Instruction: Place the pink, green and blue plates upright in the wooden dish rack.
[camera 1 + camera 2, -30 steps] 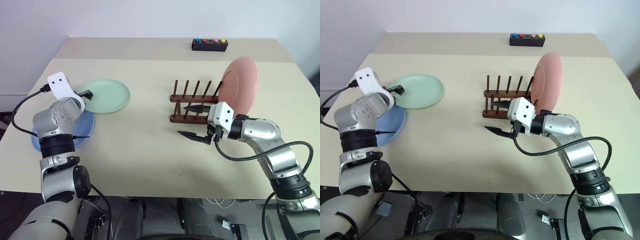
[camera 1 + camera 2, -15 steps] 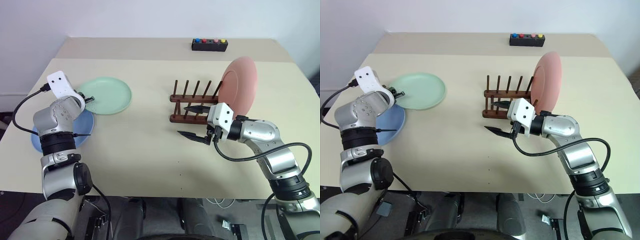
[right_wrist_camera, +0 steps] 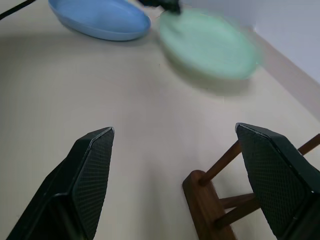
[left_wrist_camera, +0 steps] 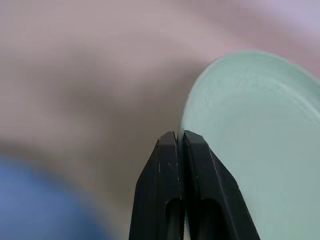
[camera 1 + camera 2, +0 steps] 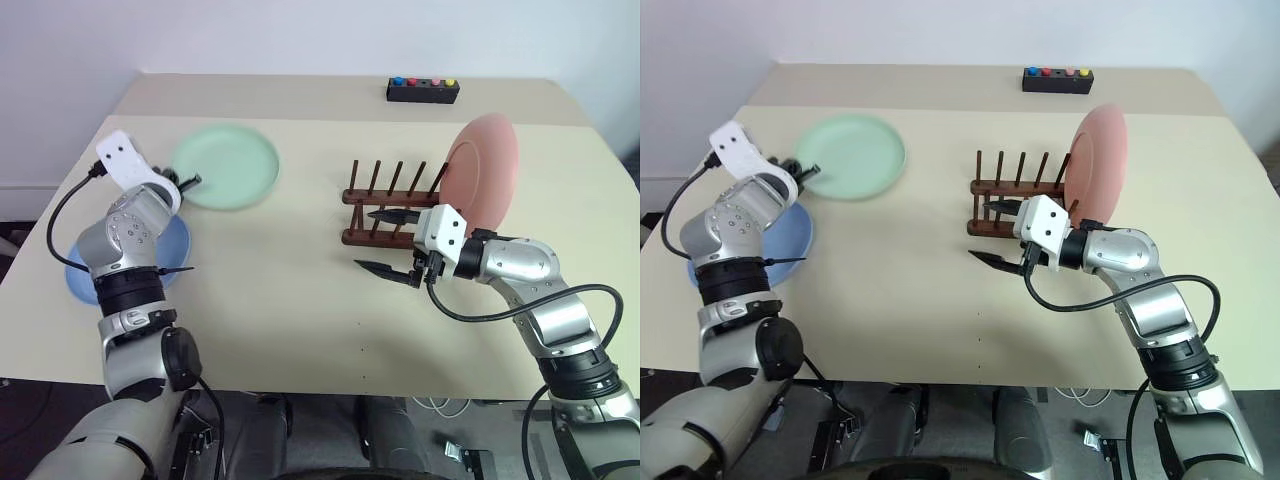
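Left claw (image 4: 179, 137) pinches the rim of the green plate (image 5: 226, 166), lifted off the tabletop (image 5: 300, 290); right claw (image 5: 392, 243) waits spread just before the wooden dish rack (image 5: 385, 205). Pink plate (image 5: 480, 175) already stands upright at the rack's right end. Green and blue plate (image 5: 80, 275) remain; free pegs and open tabletop lie between.

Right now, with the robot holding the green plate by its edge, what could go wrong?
1. The left gripper pinches only the thin rim of the green plate, so the plate could tip or slip out.
2. The pink plate already stands at one end of the wooden dish rack; a careless swing might knock it over.
3. The open right gripper waits in front of the rack and could get in the way.
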